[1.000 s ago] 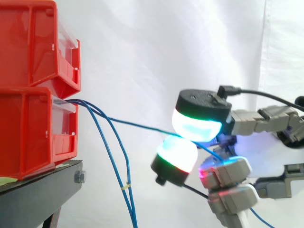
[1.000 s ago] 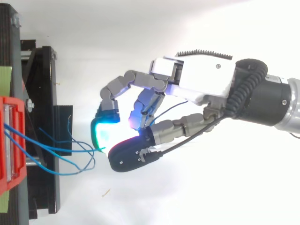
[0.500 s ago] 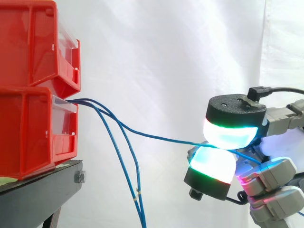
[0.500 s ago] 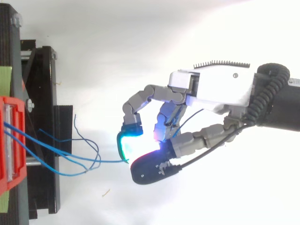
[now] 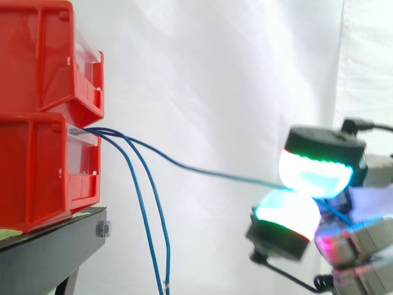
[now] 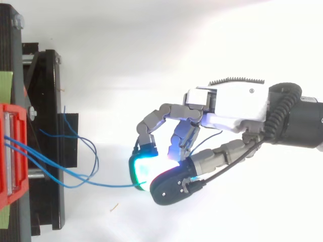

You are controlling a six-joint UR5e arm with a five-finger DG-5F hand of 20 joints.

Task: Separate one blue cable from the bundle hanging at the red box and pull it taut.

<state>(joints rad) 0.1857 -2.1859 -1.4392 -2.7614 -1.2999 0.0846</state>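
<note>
While the side view looks across the work, it shows what the top view cannot: two red bins (image 5: 37,61) stacked one on the other, far out past the fingertips of the hand (image 5: 322,144), with blue cables coming out over the top of the clear front of the lower bin (image 5: 37,172). One blue cable (image 5: 202,170) runs in an almost straight line from that bin right into the hand. There two round glowing pads (image 5: 314,175) are pressed together on it, one above and one below. The other blue cables (image 5: 144,215) drop down, well apart from the hand and below the stretched one. The top view shows the hand's white back and grey bent fingers, with two of them curled in to nip the thin cable between their tips. It also shows loose cable ends curling over the black stand (image 6: 45,126), between the hand and the bins. The pads look smooth and shine cyan and green. The bins are hard, shiny plastic, and the stand is dark and flat. A white curtain (image 5: 215,74) hangs behind it all.
</note>
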